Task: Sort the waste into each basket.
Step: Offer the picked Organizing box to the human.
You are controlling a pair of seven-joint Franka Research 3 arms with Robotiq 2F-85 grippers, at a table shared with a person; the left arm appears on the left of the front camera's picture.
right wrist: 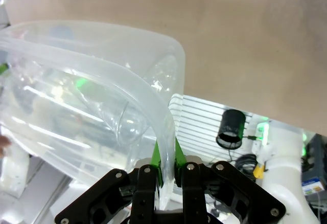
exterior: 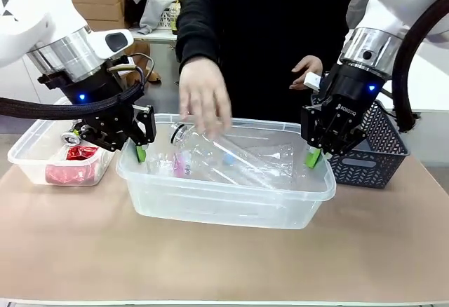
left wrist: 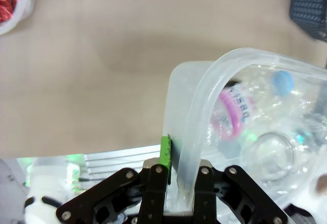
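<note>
A large clear basket (exterior: 224,205) is held up above the table, holding clear plastic bottles (exterior: 245,160), one with a pink label (left wrist: 232,114) and blue cap (left wrist: 282,81). My left gripper (exterior: 140,154) is shut on its left rim (left wrist: 204,96). My right gripper (exterior: 313,156) is shut on its right rim (right wrist: 102,55). A person's hand (exterior: 203,100) hovers over the bottles. A second clear basket (exterior: 28,160) at the left holds crushed red cans (exterior: 70,170). The middle basket is clear of the table.
A dark grey lattice basket (exterior: 379,149) stands at the right, just behind my right gripper. The person's other hand (exterior: 307,69) is held back near their body. Bare tan tabletop (exterior: 224,265) runs along the front.
</note>
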